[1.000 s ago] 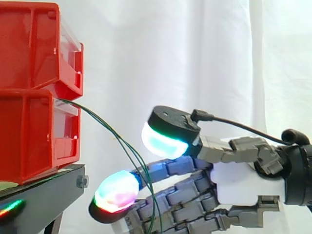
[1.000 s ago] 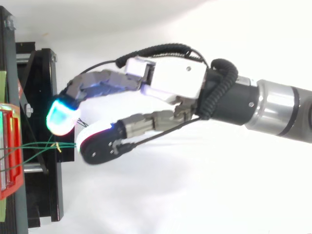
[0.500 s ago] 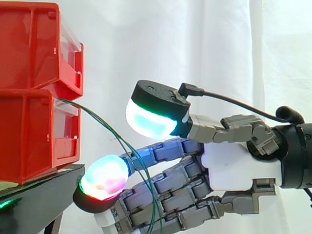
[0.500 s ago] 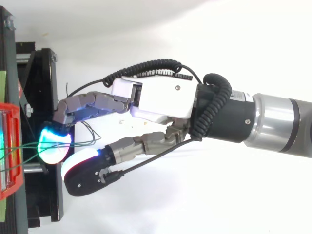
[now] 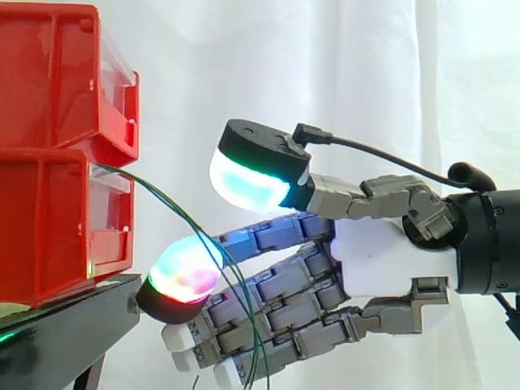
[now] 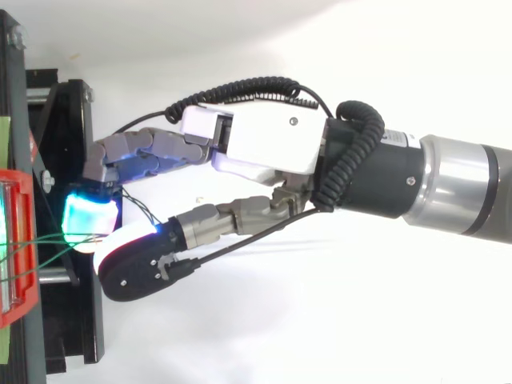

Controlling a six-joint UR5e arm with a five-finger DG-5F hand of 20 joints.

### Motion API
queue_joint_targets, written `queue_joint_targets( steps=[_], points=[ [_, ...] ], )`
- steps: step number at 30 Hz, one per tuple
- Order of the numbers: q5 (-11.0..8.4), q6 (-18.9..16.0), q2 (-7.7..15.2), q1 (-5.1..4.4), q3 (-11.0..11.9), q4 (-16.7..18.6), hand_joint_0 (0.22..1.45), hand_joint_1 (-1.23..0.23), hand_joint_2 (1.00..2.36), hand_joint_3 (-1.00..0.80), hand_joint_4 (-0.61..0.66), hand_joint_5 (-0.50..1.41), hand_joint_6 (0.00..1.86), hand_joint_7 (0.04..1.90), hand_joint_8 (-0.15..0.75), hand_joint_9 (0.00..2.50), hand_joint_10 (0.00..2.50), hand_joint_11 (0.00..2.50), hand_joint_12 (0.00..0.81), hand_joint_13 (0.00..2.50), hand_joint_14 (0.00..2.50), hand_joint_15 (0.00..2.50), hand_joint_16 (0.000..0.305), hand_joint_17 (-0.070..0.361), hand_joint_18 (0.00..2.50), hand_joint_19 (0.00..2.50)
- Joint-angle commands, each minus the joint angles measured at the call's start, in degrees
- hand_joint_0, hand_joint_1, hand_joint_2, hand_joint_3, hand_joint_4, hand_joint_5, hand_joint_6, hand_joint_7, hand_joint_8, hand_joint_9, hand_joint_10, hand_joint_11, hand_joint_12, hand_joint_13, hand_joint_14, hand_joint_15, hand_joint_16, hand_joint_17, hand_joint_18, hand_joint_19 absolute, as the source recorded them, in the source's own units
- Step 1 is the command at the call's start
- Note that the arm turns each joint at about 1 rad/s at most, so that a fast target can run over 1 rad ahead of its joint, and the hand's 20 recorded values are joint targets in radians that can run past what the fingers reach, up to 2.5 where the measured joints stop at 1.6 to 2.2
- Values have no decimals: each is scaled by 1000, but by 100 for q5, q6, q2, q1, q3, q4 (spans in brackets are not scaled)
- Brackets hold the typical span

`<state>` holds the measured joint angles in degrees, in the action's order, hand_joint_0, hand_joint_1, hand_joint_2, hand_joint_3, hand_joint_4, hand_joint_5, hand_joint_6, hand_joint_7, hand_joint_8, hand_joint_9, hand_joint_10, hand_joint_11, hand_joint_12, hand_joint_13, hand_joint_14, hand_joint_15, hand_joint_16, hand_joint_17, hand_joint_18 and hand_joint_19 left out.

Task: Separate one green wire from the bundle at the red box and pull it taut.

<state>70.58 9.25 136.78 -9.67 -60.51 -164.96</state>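
- Where the green wires [image 5: 162,197] leave the front lip of the lower red bin [image 5: 49,227], they come out as one bundle. They sag in a slack arc that runs from 10 o'clock down to 5 o'clock in the side view. I make out at least two strands lying close together, and some parted from the rest.
- Lower down, the strands cross the fingers [image 5: 284,284] of the hand [image 5: 390,268], just behind the glowing finger pad [image 5: 183,272], and run off the bottom edge.
- The hand reaches in from 3 o'clock with its tips aimed at 9 o'clock, toward the bin. It is spread: the thumb pad [image 5: 244,183] sits apart at 12 o'clock over the fingers, and nothing is pinched that I can see.
- To my eye, the next move depends on the wires lying crosswise in that gap. The thumb would have to come down on one strand only, and the pull would then go toward 3 o'clock.
- The black stand [image 5: 73,325] carries the bin, and its edge sits just beside the finger pad at 8 o'clock, so room is tight there.
- An upper red bin [image 5: 49,73] is stacked on the lower one, and the white curtain [image 5: 325,65] hangs behind.
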Motion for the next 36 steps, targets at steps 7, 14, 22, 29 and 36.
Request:
queue_joint_targets(
  steps=[7, 14, 22, 29, 36],
  points=[
    [35, 24, -2, 27, 48, -37, 524, -563, 1008, -417, 236, -116, 502, 1196, 289, 578, 9, 324, 344, 337, 0, 40, 57, 127, 327, 153],
    [114, 50, -20, 44, 57, -98, 528, -581, 1008, -403, 213, -111, 502, 1244, 287, 581, 8, 320, 343, 342, 0, 44, 56, 127, 331, 156],
    [79, 77, -2, -17, 31, 60, 527, -583, 1007, -410, 232, -115, 502, 1212, 287, 581, 9, 321, 342, 344, 2, 51, 56, 127, 333, 157],
    [-44, 50, 94, -114, -154, 605, 527, -584, 1007, -411, 231, -116, 503, 1211, 287, 583, 9, 334, 342, 354, 0, 57, 56, 127, 340, 167],
    [-70, -2, 182, -123, -162, 1018, 528, -588, 1008, -407, 226, -115, 502, 1216, 287, 586, 9, 335, 343, 358, 0, 55, 56, 126, 355, 175]
  ],
)
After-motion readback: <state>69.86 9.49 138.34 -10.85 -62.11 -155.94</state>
